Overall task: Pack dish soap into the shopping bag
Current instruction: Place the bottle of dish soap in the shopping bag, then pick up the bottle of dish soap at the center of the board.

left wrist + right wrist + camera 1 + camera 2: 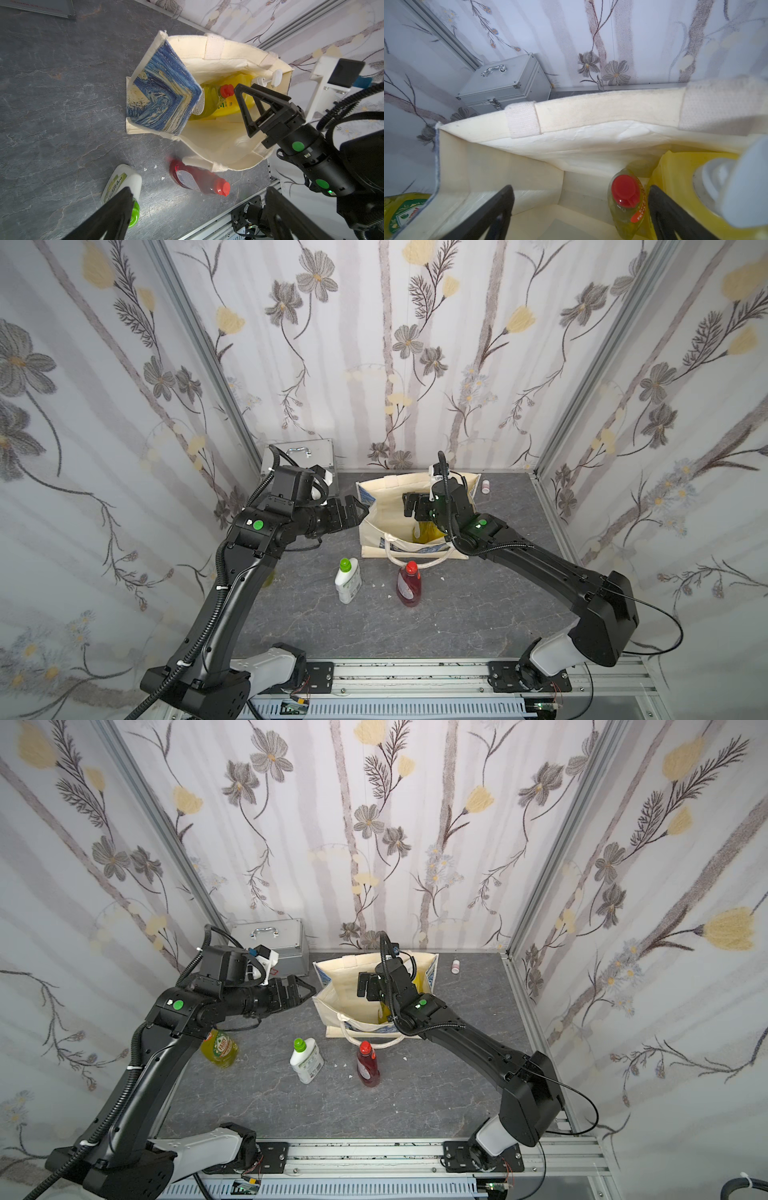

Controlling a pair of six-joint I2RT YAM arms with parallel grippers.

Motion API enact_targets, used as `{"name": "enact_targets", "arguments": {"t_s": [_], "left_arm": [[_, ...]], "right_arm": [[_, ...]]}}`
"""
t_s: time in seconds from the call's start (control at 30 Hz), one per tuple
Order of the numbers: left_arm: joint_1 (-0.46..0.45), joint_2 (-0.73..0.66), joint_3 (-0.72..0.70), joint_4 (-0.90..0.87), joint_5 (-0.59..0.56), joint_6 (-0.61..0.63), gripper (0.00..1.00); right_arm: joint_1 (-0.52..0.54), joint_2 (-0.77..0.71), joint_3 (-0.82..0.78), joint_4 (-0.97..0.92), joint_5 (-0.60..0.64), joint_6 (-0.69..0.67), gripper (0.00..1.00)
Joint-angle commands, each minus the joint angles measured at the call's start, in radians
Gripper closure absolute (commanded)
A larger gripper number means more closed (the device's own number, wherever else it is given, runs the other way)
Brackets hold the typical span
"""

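Cream canvas shopping bag (216, 143), blue-and-yellow swirls outside, stood open holding the big opaque yellow pump bottle (236, 104) and a yellow-green red-capped bottle (627, 209) close together at one end, leaving floor free for more. The right gripper (580, 195) hung in its mouth, jaws apart and empty, one finger beside that cap. The left gripper (356, 511) hovered wide open near the bag's side, while a white green-capped bottle (348, 580), a red-liquid bottle (409, 585) and a second yellow-green bottle (220, 1050) waited on the grey table (478, 614).

The pump bottle (675, 166) and a smaller bottle (626, 199) sit side by side in the shopping bag (591, 108).
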Motion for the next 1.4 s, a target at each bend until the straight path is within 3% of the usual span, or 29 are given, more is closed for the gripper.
{"name": "enact_targets", "arguments": {"t_s": [0.0, 0.3, 0.37, 0.6, 0.8, 0.9, 1.17, 1.37], "left_arm": [[0.000, 0.010, 0.014, 0.032, -0.019, -0.027, 0.00], [-0.002, 0.036, 0.094, -0.001, -0.065, -0.032, 0.00], [-0.004, 0.085, 0.147, -0.080, -0.087, -0.031, 0.00], [-0.061, 0.103, 0.166, -0.170, -0.244, -0.054, 0.00], [-0.081, 0.015, 0.090, -0.232, -0.374, -0.087, 0.00], [-0.080, -0.017, 0.052, -0.281, -0.377, -0.071, 0.00], [-0.082, -0.062, -0.096, -0.327, -0.254, 0.062, 0.00], [-0.094, -0.059, -0.184, -0.249, -0.264, 0.082, 0.00]], "right_arm": [[0.007, -0.036, 0.019, -0.015, -0.034, -0.008, 0.00], [0.008, -0.192, -0.007, -0.033, -0.225, -0.089, 0.00], [0.009, -0.229, -0.010, -0.076, -0.252, -0.110, 0.00], [0.003, -0.397, -0.018, -0.258, -0.199, -0.118, 0.00], [-0.012, -0.520, -0.019, -0.382, -0.165, -0.091, 0.00], [-0.022, -0.563, -0.015, -0.438, -0.161, -0.095, 0.00], [-0.049, -0.640, -0.047, -0.490, -0.179, -0.073, 0.00], [-0.060, -0.673, -0.095, -0.483, -0.192, -0.038, 0.00]]}}
